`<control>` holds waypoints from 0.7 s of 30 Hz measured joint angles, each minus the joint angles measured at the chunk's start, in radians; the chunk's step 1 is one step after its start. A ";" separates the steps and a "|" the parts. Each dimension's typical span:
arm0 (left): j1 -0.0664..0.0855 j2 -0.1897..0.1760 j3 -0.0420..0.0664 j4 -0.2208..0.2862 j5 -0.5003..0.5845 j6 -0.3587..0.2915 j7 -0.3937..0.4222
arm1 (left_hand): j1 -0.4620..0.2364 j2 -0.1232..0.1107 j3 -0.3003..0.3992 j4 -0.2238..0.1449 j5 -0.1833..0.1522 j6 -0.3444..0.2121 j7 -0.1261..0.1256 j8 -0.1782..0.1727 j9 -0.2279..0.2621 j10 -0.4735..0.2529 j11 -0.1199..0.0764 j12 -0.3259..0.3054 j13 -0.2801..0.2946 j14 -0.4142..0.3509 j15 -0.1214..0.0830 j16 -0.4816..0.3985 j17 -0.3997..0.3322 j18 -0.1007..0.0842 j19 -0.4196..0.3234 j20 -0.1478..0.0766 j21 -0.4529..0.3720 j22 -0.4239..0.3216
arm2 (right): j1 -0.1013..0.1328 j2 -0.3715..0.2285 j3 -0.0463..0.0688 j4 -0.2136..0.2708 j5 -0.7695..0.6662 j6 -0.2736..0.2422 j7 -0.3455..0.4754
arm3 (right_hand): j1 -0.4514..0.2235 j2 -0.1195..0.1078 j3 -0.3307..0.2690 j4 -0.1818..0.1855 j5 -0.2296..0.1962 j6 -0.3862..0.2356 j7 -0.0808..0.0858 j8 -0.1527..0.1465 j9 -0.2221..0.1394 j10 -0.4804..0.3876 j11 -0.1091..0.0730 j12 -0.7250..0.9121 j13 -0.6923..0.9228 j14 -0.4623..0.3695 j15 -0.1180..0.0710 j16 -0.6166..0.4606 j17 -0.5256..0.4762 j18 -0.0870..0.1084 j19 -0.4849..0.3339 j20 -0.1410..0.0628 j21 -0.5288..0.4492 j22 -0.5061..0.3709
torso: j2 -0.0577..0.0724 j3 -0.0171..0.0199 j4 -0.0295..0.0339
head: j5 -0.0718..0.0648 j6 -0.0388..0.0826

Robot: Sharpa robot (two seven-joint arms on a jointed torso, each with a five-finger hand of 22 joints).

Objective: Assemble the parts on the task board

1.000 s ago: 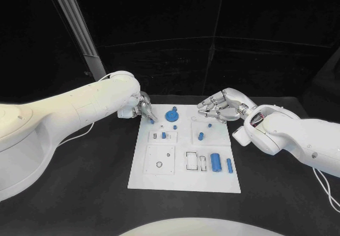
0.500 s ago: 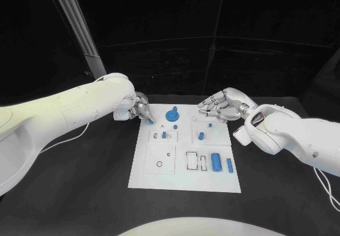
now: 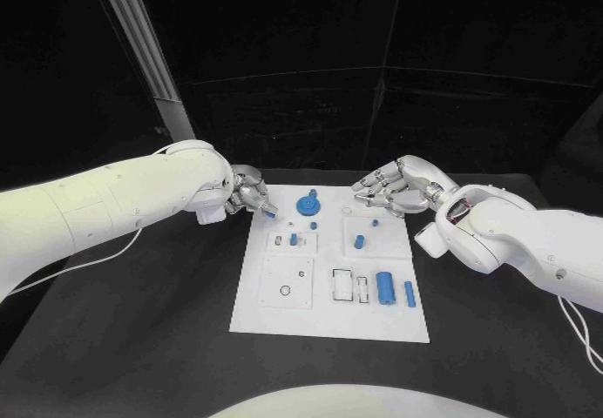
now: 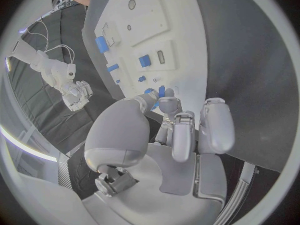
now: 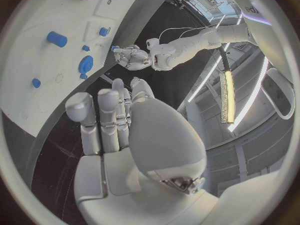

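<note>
The white task board (image 3: 329,309) lies in the middle of the table. On it are a round blue gear (image 3: 306,205), small blue pegs (image 3: 294,238), a blue cylinder (image 3: 382,289) and a slim blue bar (image 3: 409,293). My left hand (image 3: 247,196) hovers at the board's far left corner and pinches a small blue part (image 4: 161,91) between thumb and finger. My right hand (image 3: 396,193) hangs over the far right corner with loosely bent fingers (image 5: 106,110) and holds nothing. The right wrist view shows the gear (image 5: 85,64) and the left hand (image 5: 134,57).
Black table (image 3: 151,331) surrounds the board on every side. A slanted metal post (image 3: 148,61) stands behind my left arm. Empty outlined slots (image 3: 342,285) sit in the board's near half.
My left arm has swung and its hand has shifted slightly left at the board's far left corner, still pinching the blue part. The right hand has not moved.
</note>
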 measured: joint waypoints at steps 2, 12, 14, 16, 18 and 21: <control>-0.001 -0.014 -0.001 0.030 0.005 -0.019 0.005 | 0.000 0.000 0.000 0.000 0.000 0.000 0.000 0.000 0.000 0.004 -0.004 0.000 0.001 0.000 0.000 0.000 0.000 0.000 0.000 0.000 0.004 0.001 | 0.000 0.001 0.000 -0.001 0.000 0.001 0.000 | 0.000 0.000 0.000 0.000 0.000 0.000 0.000 0.000 0.000 0.000 0.000 0.000 0.000 0.000 0.000 0.000 0.000 0.000 0.000 0.000 0.000 0.000 | 0.000 0.0000 0.0000 | 0.001 0.000; -0.011 -0.054 -0.031 0.118 0.023 -0.061 0.012 | -0.007 -0.007 0.005 -0.005 0.000 0.004 -0.003 0.004 0.001 0.004 -0.004 0.000 0.002 0.000 0.000 0.000 0.000 0.000 0.000 0.000 0.004 0.001 | 0.000 0.006 0.000 -0.006 0.000 0.004 0.000 | 0.000 0.000 0.000 0.000 0.000 0.000 0.000 0.000 0.000 0.000 0.000 0.000 0.000 0.000 0.000 0.000 0.000 0.000 0.000 0.000 0.000 0.000 | 0.000 -0.0002 0.0002 | 0.008 -0.003; -0.012 -0.056 -0.034 0.124 0.025 -0.062 0.012 | -0.008 -0.008 0.008 -0.005 0.000 0.005 -0.002 0.004 0.001 0.004 -0.004 0.000 0.002 0.000 0.000 0.000 0.000 0.000 0.000 0.000 0.004 0.001 | 0.000 0.006 0.000 -0.006 0.000 0.004 0.000 | 0.000 0.000 0.000 0.000 0.000 0.000 0.000 0.000 0.000 0.000 0.000 0.000 0.000 0.000 0.000 0.000 0.000 0.000 0.000 0.000 0.000 0.000 | 0.001 -0.0002 -0.0005 | 0.009 -0.004; -0.014 -0.056 -0.035 0.127 0.026 -0.062 0.012 | -0.011 -0.011 0.019 -0.014 -0.001 0.005 -0.002 0.004 0.001 0.004 -0.004 0.000 0.002 0.000 0.000 0.000 0.000 0.000 0.000 0.000 0.004 0.002 | 0.000 0.007 0.000 -0.006 0.000 0.005 0.000 | 0.000 0.000 0.000 0.000 0.000 0.000 0.000 0.000 0.000 0.000 0.000 0.000 0.000 0.000 0.000 0.000 0.000 0.000 0.000 0.000 0.000 0.000 | 0.001 -0.0001 -0.0012 | 0.009 -0.004; -0.015 -0.056 -0.037 0.130 0.028 -0.060 0.010 | -0.012 -0.012 0.019 -0.014 -0.001 0.005 -0.002 0.004 0.001 0.004 -0.004 0.000 0.002 0.000 0.000 0.000 0.000 0.000 0.000 0.000 0.004 0.002 | 0.000 0.007 0.000 -0.007 0.000 0.005 0.000 | 0.000 0.000 0.000 0.000 0.000 0.000 0.000 0.000 0.000 0.000 0.000 0.000 0.000 0.000 0.000 0.000 0.000 0.000 0.000 0.000 0.000 0.000 | 0.002 0.0001 -0.0022 | 0.009 -0.005; -0.016 -0.054 -0.038 0.129 0.029 -0.055 0.005 | -0.013 -0.013 0.019 -0.014 -0.001 0.005 -0.001 0.004 0.001 0.004 -0.004 0.000 0.002 0.000 0.000 0.000 0.000 0.000 0.000 0.000 0.004 0.001 | 0.000 0.007 0.000 -0.007 0.000 0.005 0.000 | 0.000 0.000 0.000 0.000 0.000 0.000 0.000 0.000 0.000 0.000 0.000 0.000 0.000 0.000 0.000 0.000 0.000 0.000 0.000 0.000 0.000 0.000 | 0.002 0.0003 -0.0031 | 0.009 -0.006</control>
